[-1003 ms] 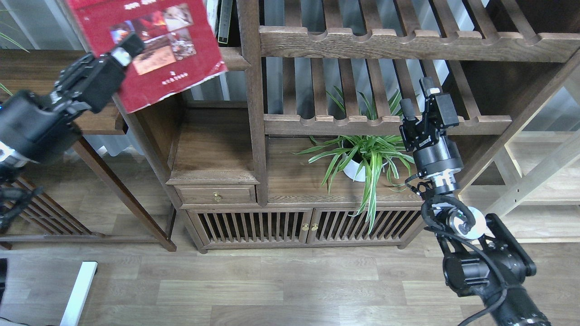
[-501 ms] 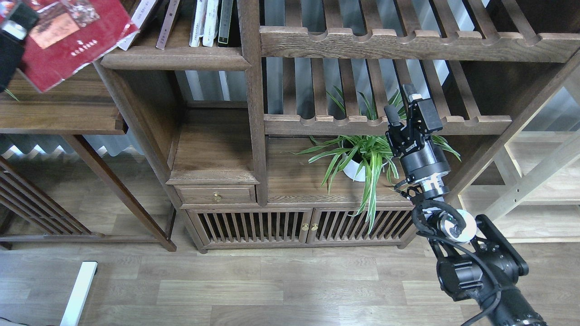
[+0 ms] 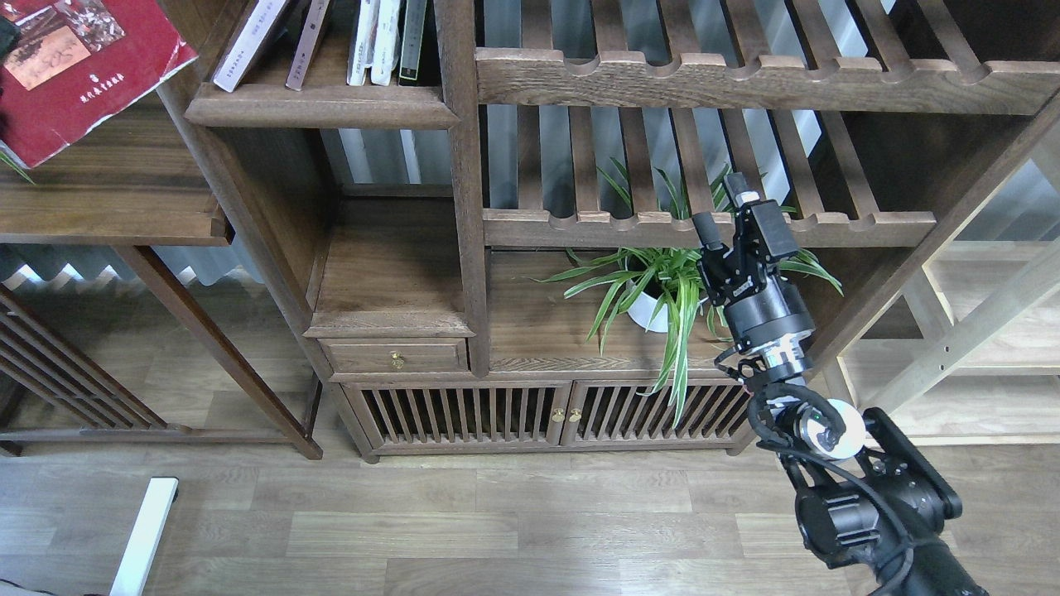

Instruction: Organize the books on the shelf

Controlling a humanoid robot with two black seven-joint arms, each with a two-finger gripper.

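The red book, with photos on its cover, hangs tilted at the top left, cut off by the frame edge. Only a dark sliver of my left gripper shows on it at the left edge, still holding it. The shelf, a solid dark board with a rounded front edge, lies right of the book. A white book and a thin brownish one lean on it, beside several upright spines. My right gripper is open and empty, in front of the plant.
A potted spider plant stands on the lower cabinet top. Slatted shelves with scalloped rails fill the right. A brown side table stands at the left under the red book. A small drawer sits below the middle niche.
My left arm has carried the red book up and to the left, nearly out of view, uncovering the shelf and its books. My right gripper has moved left and slightly down.
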